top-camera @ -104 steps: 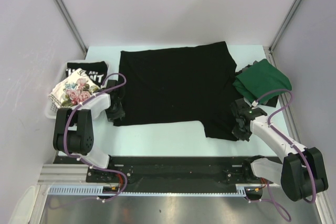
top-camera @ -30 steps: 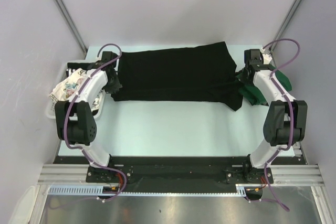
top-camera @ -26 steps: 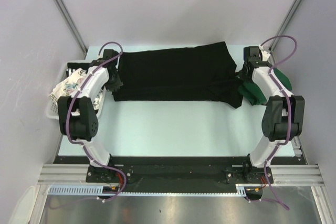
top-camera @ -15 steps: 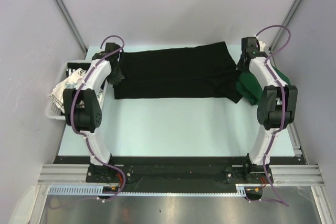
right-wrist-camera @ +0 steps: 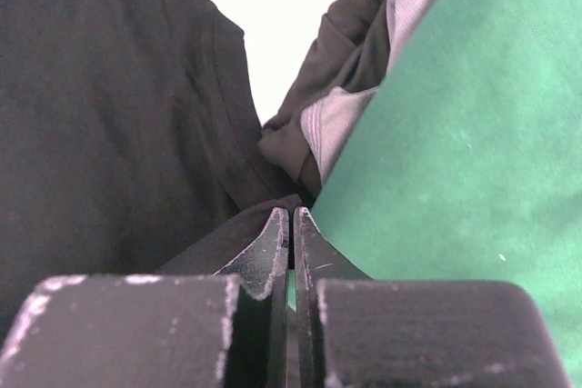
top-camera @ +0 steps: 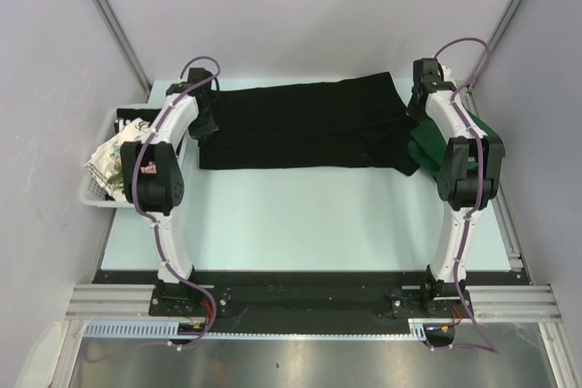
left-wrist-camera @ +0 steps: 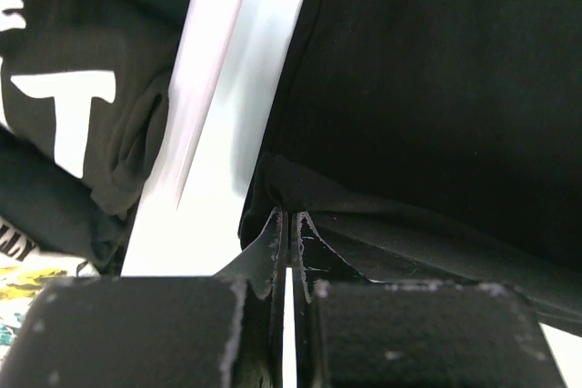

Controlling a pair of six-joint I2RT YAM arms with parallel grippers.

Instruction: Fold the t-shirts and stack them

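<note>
The large plain black t-shirt [top-camera: 305, 124] lies at the far side of the table, folded over itself lengthwise. My left gripper [top-camera: 205, 124] is shut on its left edge [left-wrist-camera: 300, 190]. My right gripper [top-camera: 420, 108] is shut on its right edge [right-wrist-camera: 264, 215]. The dark green t-shirt [top-camera: 432, 147] lies bunched at the right, under my right arm, and fills the right of the right wrist view [right-wrist-camera: 455, 134]. The black t-shirt with white lettering [left-wrist-camera: 82, 106] and the white floral-print one [top-camera: 114, 154] lie in the basket at the left.
A white slatted plastic basket [top-camera: 95, 195] stands at the table's left edge. Grey walls close in the left, back and right. The pale table top [top-camera: 300, 215] stretches from the shirt to the arm bases.
Both grippers have carried the near edge of the black t-shirt away from me toward the far edge, folding it in half. In the last second both moved a little further back.
</note>
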